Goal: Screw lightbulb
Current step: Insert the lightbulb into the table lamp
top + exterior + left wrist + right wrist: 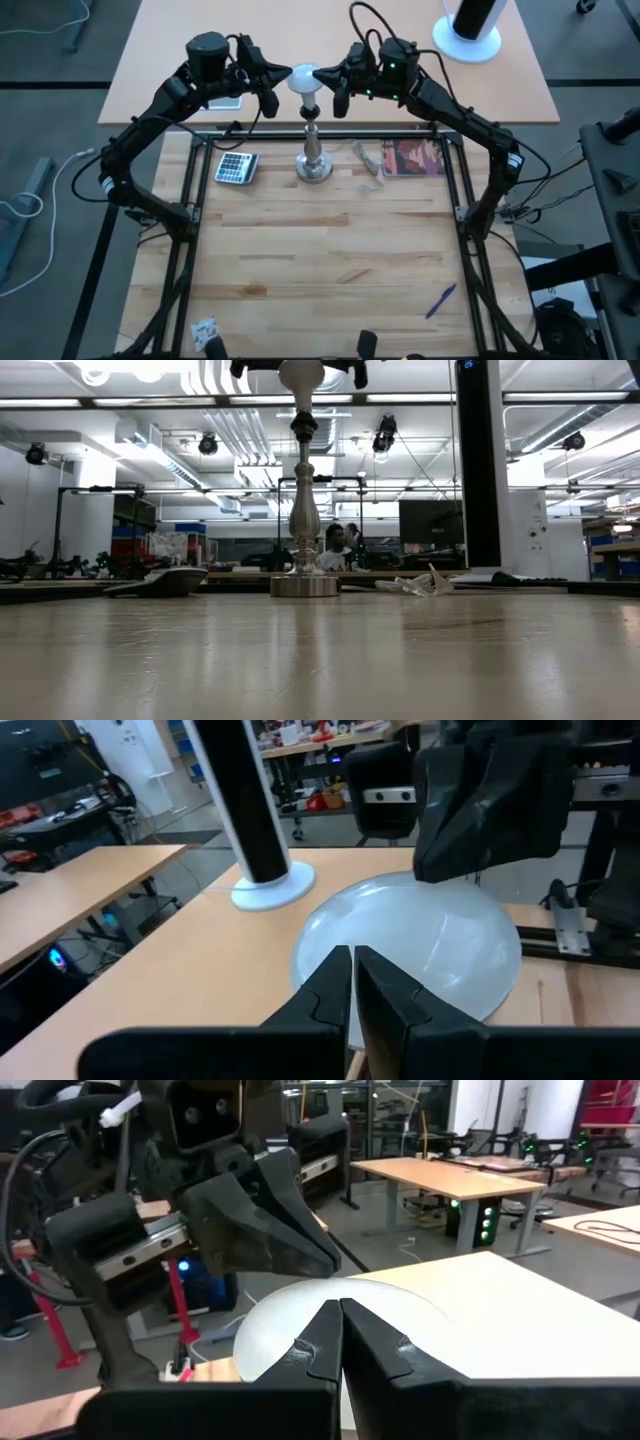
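Bulb sits on top of the stand, both grippers flanking it, fingers pressed together on each, gripping nothing.

Near to far, high view:
- Near half of the bench [330, 270]: pale wood planks, bare except a blue pen [440, 300] at about 4 o'clock from centre and a small white item near the bottom-left edge.
- Mid bench: calculator [236, 167], flat and dark-keyed, at 9 o'clock of the stand base; a crumpled clear wrapper [368, 160] and a reddish booklet [415, 157] at 3 o'clock.
- Stand [313, 150]: turned silver metal, round weighted base, slim baluster stem, black socket on top. Upright; long axis vertical.
- Lightbulb [304, 79]: white, frosted, smooth, pear-shaped, dome up, seated in the socket. Same vertical axis as the stand. Can't tell how far the thread is in.
- Left gripper [268, 95] at 9 o'clock of the bulb, just beside the glass. Right gripper [338, 92] at 3 o'clock, also just beside. Roughly equidistant; neither is clearly nearer.
- Far: tan table with a white cylinder on a round base [470, 28], at 1 o'clock.

Judgement: closed fingertips on smooth glass give poor friction; turning must stay about the vertical axis or the stand may tip.
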